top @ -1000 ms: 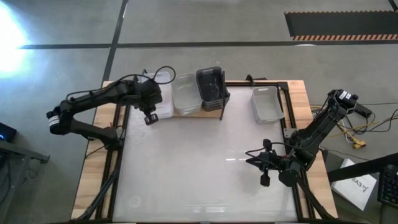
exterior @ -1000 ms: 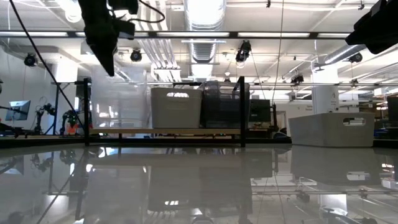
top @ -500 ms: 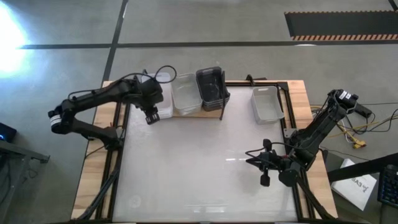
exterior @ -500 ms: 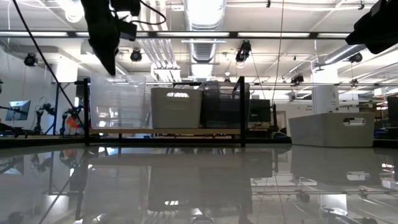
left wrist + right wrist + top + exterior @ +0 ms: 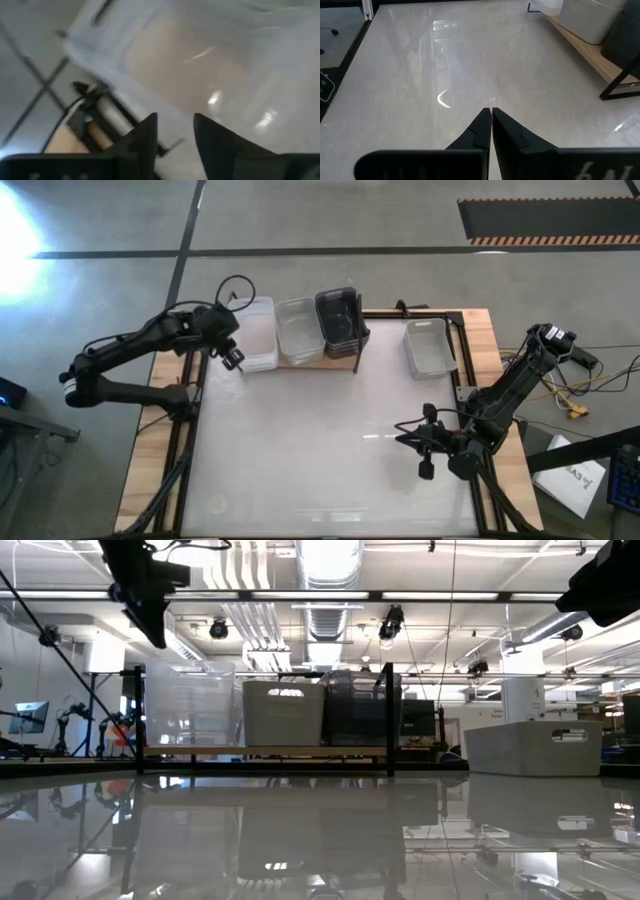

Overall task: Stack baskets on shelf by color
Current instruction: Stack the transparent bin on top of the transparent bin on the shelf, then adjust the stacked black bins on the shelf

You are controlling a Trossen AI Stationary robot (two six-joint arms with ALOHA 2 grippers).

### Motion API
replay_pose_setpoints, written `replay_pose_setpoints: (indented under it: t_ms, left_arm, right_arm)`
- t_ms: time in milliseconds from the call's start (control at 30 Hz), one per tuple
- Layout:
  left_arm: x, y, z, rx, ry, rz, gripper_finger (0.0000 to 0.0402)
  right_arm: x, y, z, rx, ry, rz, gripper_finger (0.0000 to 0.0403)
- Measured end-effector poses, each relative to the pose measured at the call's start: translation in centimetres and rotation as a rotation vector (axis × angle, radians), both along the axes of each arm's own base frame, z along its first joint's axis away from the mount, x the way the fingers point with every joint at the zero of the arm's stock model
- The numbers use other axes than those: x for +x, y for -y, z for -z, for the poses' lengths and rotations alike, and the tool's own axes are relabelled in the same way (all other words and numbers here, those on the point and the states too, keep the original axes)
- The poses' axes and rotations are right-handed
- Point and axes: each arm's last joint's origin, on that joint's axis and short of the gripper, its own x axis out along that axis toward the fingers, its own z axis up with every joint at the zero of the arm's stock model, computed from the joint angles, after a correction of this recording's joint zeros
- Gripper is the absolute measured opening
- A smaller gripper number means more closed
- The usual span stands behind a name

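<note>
A translucent white basket [image 5: 258, 335], a light grey basket [image 5: 298, 330] and a dark grey basket [image 5: 338, 318] stand side by side on the shelf [image 5: 312, 363] at the table's far side. In the low view they are the translucent basket [image 5: 190, 705], the light grey basket [image 5: 283, 712] and the dark grey basket [image 5: 360, 710]. Another light grey basket [image 5: 428, 345] rests on the table at the far right. My left gripper [image 5: 232, 358] hovers open just left of the translucent basket [image 5: 200, 60], holding nothing. My right gripper [image 5: 405, 435] waits shut low over the table's right side.
The shelf's black upright rods [image 5: 388, 720] stand at its ends. Black frame rails [image 5: 190, 410] run along the table's left and right edges. The white tabletop [image 5: 320, 450] spreads out in front of the shelf.
My left gripper has drawn back from the translucent basket's near left corner, toward the table's left edge and a little upward. The basket stays in place on the shelf.
</note>
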Motion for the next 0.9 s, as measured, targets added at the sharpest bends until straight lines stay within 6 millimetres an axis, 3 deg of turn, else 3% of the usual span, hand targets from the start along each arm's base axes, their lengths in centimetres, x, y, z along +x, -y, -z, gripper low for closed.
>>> replay_pose_setpoints:
  t_ms: [300, 633, 900]
  left_arm:
    - [0.1, -2.8, 2.1, 0.146, 0.042, -0.151, 0.0008]
    - [1.1, -6.3, 4.4, 0.048, -0.046, -0.172, 0.0001]
    - [2.1, -6.6, 1.1, 0.098, 0.034, -0.125, 0.0]
  right_arm:
    - [0.0, 0.0, 0.0, -0.016, 0.011, 0.011, 0.0009]
    - [0.0, 0.0, 0.0, -0.007, 0.013, 0.016, 0.0009]
    - [0.0, 0.0, 0.0, -0.007, 0.013, 0.016, 0.0009]
